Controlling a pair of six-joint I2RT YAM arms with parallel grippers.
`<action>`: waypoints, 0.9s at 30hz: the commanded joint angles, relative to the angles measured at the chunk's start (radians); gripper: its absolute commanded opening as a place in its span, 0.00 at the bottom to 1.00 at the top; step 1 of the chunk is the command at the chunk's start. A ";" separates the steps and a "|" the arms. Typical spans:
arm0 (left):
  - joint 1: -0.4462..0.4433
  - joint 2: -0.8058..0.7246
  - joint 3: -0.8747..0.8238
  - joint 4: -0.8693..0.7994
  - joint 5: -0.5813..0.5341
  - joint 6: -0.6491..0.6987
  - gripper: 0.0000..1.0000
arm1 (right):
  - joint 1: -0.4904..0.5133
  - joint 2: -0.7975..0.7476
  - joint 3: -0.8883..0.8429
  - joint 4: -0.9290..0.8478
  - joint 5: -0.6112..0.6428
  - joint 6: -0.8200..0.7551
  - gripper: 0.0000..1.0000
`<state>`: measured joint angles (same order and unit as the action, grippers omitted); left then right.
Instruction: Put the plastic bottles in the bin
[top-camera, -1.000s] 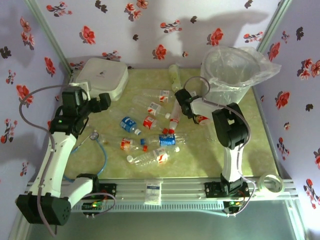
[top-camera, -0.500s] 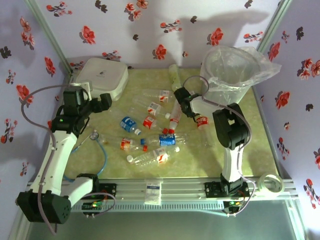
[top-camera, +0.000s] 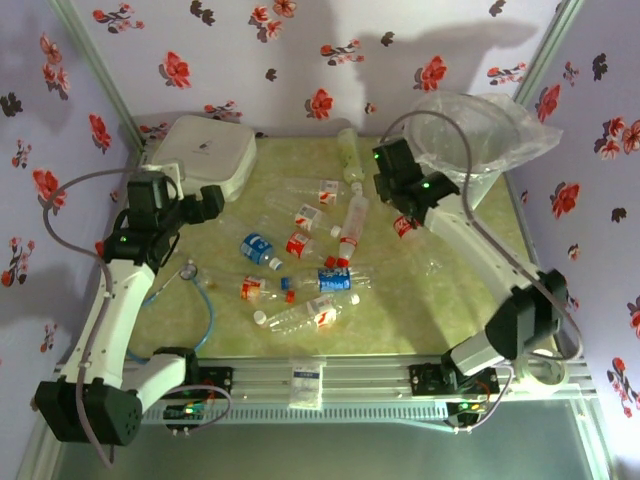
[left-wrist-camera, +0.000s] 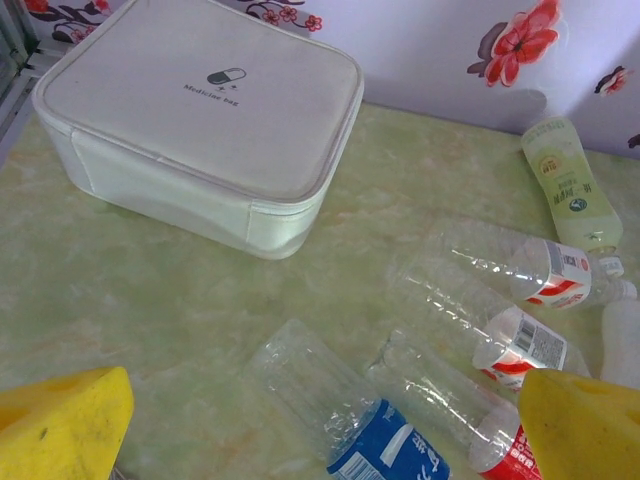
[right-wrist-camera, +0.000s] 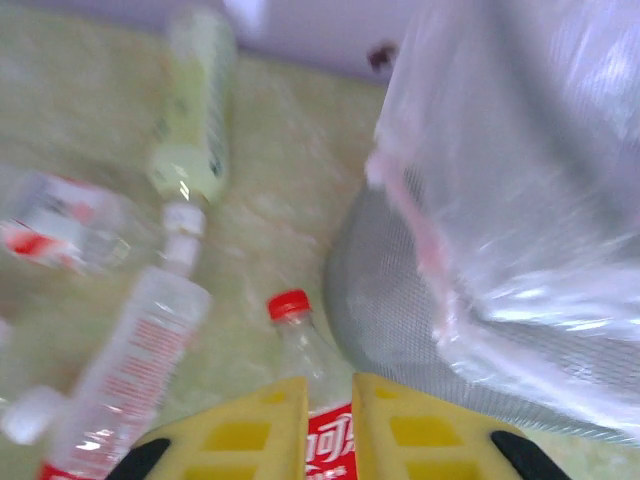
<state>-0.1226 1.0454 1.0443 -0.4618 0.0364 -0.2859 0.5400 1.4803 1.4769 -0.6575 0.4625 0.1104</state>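
Right gripper (right-wrist-camera: 328, 425) is above the red-capped bottle (right-wrist-camera: 312, 390). The fingers sit well above its red label and the cap points away from the wrist. In the top view it's just beside the bin (top-camera: 470, 100) wall, at the bin's 7 o'clock. Can't tell if it's off the table (top-camera: 480, 300) yet.

Left gripper (left-wrist-camera: 325, 400) has its fingers wide apart with nothing between them. It hangs near the white case (left-wrist-camera: 200, 110) at the table's 10 o'clock.

The other plastic bottles (top-camera: 300, 250) are scattered around table centre, all outside the bin. The pale green bottle (top-camera: 348, 150) lies at the back edge, 12 o'clock.

Risks from here, as I read it:
- The body is thin clear plastic, so you'd be squeezing something that crushes and can twist or slide out on the lift.
- You're starting tight against the bin wall. Swing toward 1 o'clock before you're above the rim and the bottle or wrist shoves the bin, and it looks light enough to tip.
- The loose bag (top-camera: 535, 130) drapes over the rim. A low pass can snag it and drag the liner or the bin.
- The arm's cable (top-camera: 400, 118) loops across the bin mouth and could catch the bag on the way over.
- The white-capped bottle (right-wrist-camera: 130, 370) lies close at 9 o'clock of the gripper, and a sideways move could roll it.
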 joint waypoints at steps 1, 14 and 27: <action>-0.005 0.008 0.001 0.033 0.023 -0.024 0.99 | -0.006 -0.044 0.117 -0.052 -0.057 -0.023 0.19; -0.001 0.018 -0.014 0.045 0.043 -0.022 1.00 | 0.042 0.157 -0.087 -0.178 0.128 -0.039 0.65; -0.002 0.021 -0.036 0.040 0.071 -0.012 0.99 | -0.008 0.504 -0.056 -0.016 0.176 -0.123 0.68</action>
<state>-0.1226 1.0653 1.0229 -0.4274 0.0868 -0.2977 0.5549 1.9358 1.3834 -0.7044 0.6392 0.0063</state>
